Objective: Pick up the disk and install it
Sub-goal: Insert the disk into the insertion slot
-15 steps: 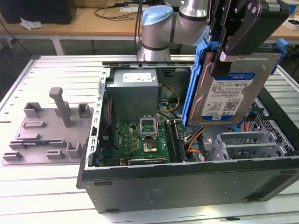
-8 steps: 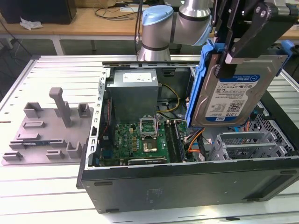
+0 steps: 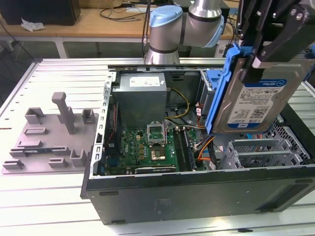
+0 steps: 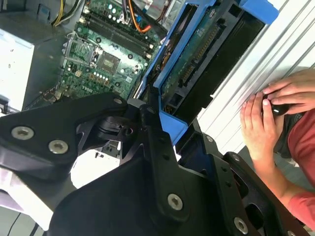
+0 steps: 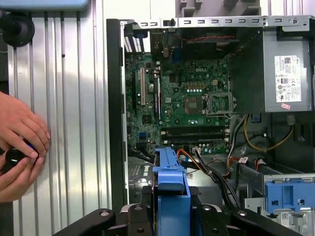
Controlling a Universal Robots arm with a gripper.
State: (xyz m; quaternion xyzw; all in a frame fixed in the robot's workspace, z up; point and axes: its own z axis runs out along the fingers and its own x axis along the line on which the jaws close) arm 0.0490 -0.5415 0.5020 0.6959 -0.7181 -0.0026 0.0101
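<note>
Jaws closed on the disk [image 3: 256,101], upper right of the exterior view. Disk hangs on edge below them, long axis near-upright, above the open computer case [image 3: 197,191].

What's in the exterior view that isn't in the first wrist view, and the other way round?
Exterior view: the disk with its printed label showing, and most of a grey moulded tray beside the computer case. First wrist view: a person's hands at the ribbed table. Both: that open case, its green motherboard and the disk's blue frame.
</note>
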